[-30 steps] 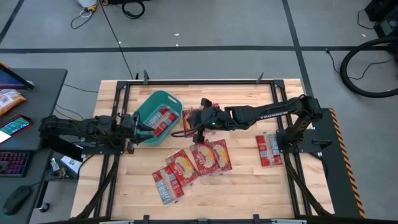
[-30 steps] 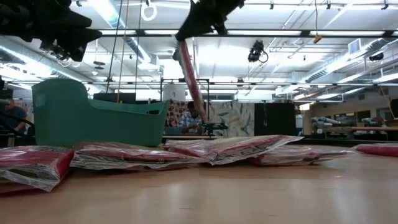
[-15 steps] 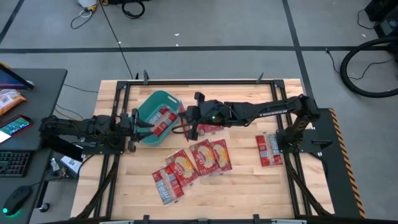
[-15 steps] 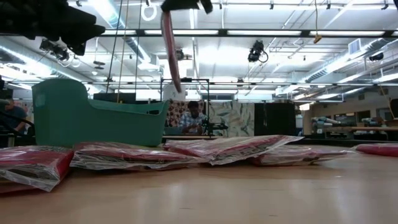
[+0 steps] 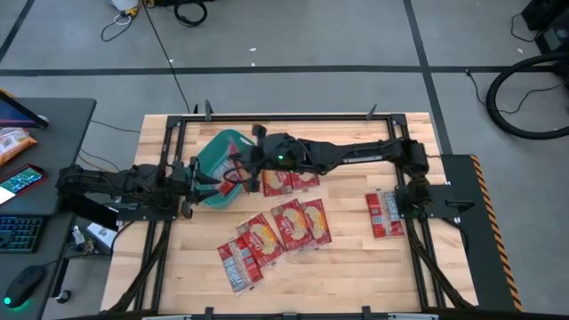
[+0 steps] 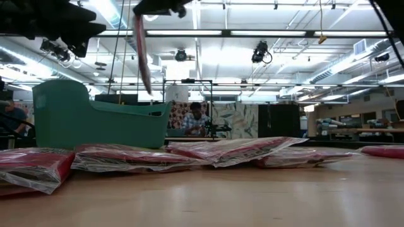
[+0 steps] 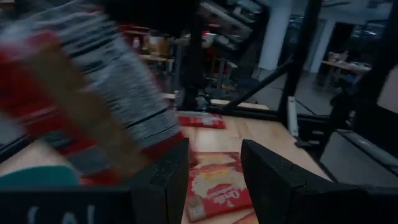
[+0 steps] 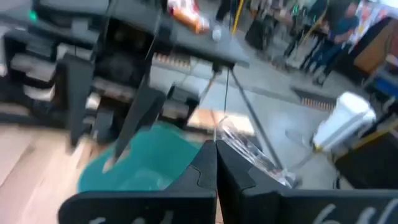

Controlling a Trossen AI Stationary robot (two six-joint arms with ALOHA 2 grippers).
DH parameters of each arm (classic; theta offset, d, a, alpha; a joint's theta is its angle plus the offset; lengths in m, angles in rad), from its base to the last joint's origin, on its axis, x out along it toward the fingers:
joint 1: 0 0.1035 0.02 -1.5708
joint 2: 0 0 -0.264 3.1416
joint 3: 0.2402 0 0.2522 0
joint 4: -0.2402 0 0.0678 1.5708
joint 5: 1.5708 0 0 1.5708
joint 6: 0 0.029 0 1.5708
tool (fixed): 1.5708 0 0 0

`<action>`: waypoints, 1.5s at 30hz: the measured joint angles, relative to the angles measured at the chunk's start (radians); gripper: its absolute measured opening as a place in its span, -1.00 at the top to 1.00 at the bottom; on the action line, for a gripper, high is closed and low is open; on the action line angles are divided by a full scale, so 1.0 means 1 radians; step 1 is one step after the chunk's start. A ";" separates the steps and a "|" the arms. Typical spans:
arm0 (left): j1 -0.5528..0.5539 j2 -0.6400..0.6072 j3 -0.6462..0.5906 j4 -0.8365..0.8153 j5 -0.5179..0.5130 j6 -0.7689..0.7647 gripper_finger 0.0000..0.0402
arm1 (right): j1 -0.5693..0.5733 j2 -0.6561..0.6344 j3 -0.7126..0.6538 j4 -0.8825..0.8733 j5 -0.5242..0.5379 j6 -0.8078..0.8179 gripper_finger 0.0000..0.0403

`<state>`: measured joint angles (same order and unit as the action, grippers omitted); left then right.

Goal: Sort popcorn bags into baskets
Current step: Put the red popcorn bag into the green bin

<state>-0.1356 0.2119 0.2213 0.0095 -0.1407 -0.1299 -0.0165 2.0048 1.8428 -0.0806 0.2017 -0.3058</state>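
Observation:
The teal basket (image 5: 216,151) stands left of the table's middle, with red popcorn bags (image 5: 233,171) inside it. My right gripper (image 5: 242,167) reaches across from the right, above the basket's right end, shut on one red bag (image 6: 142,57). That bag fills the left wrist view as a red and grey-striped packet (image 7: 81,93). My left gripper (image 5: 197,182) is open beside the basket's left wall (image 7: 37,177). Several more bags (image 5: 276,229) lie flat on the wood. My right gripper (image 8: 216,162) pinches the bag's top edge (image 6: 137,17) between its two shut fingers, coming nearly level from the right. The bag hangs below the fingers, lifted clear and slightly tilted, its lower end (image 6: 146,88) above the basket's rim (image 6: 126,112). Its clear wrapper (image 8: 249,148) shows past the fingertips.
Two bags (image 5: 289,178) lie just right of the basket, a cluster of several sits toward the near edge, and one pair (image 5: 385,213) lies by the right arm's base. In the low view the bags (image 6: 233,151) form a low row. A person (image 6: 197,120) sits beyond the table.
My right gripper has carried the hanging bag toward the table's left, from above the bags right of the basket to over the basket's right end. The bag stayed lifted clear and swung a little as it travelled.

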 joint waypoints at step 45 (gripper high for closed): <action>-0.071 -0.160 0.004 -0.096 -0.136 0.010 0.25 | -0.137 0.434 0.347 -0.218 -0.436 -0.112 0.64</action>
<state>-0.2070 0.0517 0.2249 -0.0868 -0.2768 -0.1200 -0.1535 2.4386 2.1895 -0.2984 -0.2348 -0.4179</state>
